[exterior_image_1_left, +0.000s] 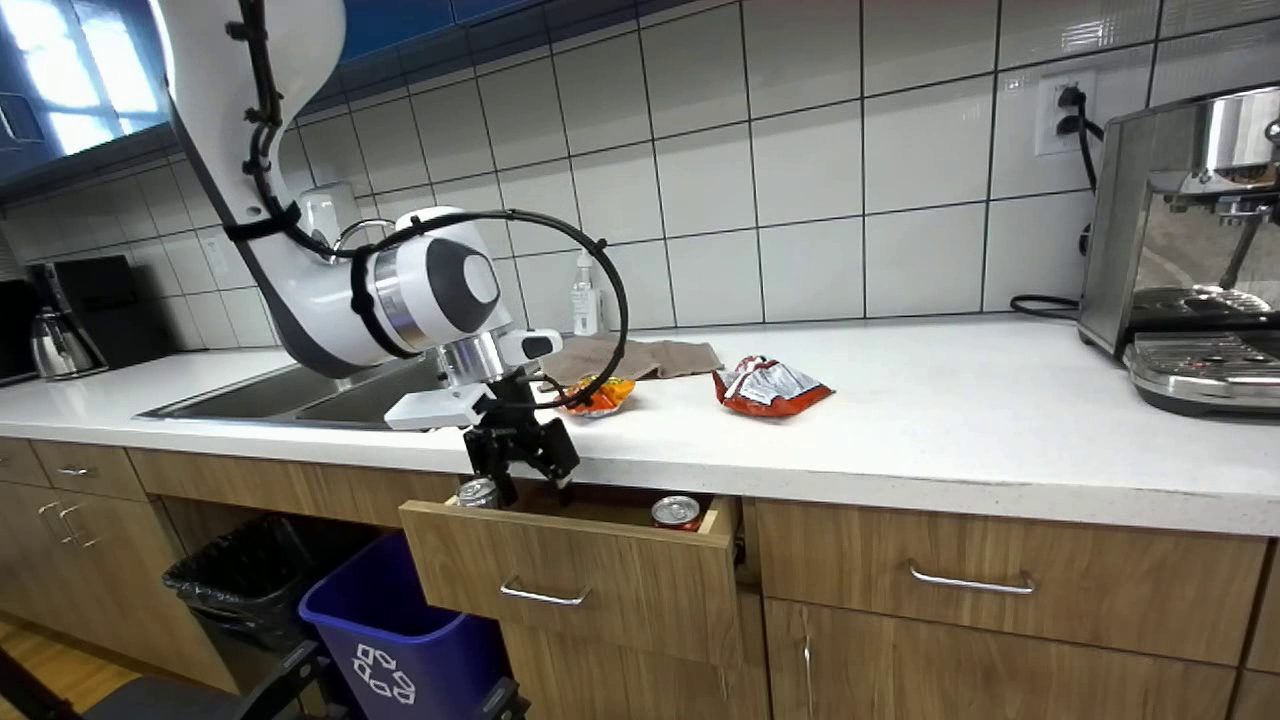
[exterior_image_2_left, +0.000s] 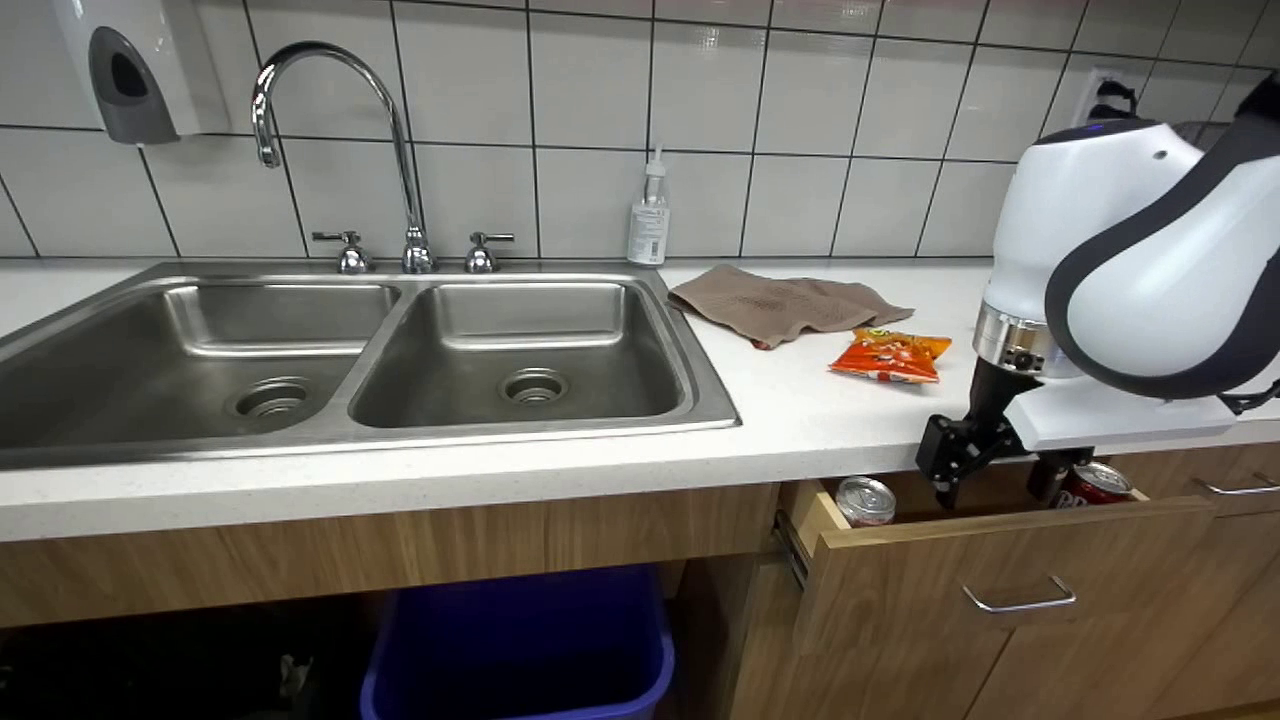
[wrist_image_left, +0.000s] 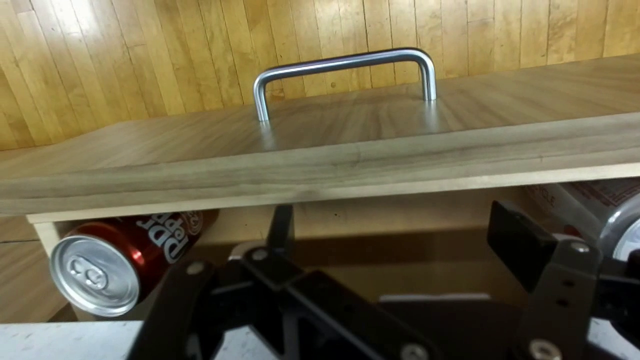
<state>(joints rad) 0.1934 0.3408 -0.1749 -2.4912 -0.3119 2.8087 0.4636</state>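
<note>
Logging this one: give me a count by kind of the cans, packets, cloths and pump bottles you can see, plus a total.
Dr Pepper can and silvery can in the drawer: 2 cans
Orange packet and red-and-white packet: 2 packets
Brown cloth: 1 cloth
Clear bottle: 1 pump bottle
Total: 6

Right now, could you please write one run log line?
drawer: open; end effector: open, between Dr Pepper can and silver can; held: nothing
</note>
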